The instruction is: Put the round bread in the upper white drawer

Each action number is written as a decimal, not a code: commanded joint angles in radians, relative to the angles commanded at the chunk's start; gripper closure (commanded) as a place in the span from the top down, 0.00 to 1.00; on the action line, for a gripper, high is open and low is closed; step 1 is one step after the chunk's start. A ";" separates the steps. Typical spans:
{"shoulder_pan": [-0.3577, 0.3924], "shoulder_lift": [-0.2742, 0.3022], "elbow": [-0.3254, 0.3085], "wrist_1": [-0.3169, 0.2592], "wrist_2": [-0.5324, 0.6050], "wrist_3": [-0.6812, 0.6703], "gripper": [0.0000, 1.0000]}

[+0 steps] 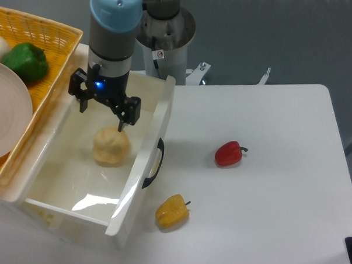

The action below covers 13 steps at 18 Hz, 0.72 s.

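The round bread [111, 147], a pale tan bun, lies on the floor of the upper white drawer [146, 154], which is pulled out at the left of the table. My gripper [102, 117] hangs just above the bread, open, with nothing between its fingers. One dark fingertip [120, 127] stands right over the bun's top edge. I cannot tell whether it touches the bun.
A woven yellow basket [49, 33] at the far left holds a green pepper [26, 61] and a white plate [7, 119]. A red bell pepper [229, 153] and a yellow bell pepper [172, 211] lie on the white table to the right of the drawer. The robot's base [168, 38] stands behind.
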 joint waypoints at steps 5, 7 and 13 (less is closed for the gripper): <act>0.040 0.006 0.000 0.008 0.298 0.110 1.00; 0.084 0.005 0.000 0.009 0.303 0.126 1.00; 0.251 -0.015 -0.012 0.072 0.295 0.320 1.00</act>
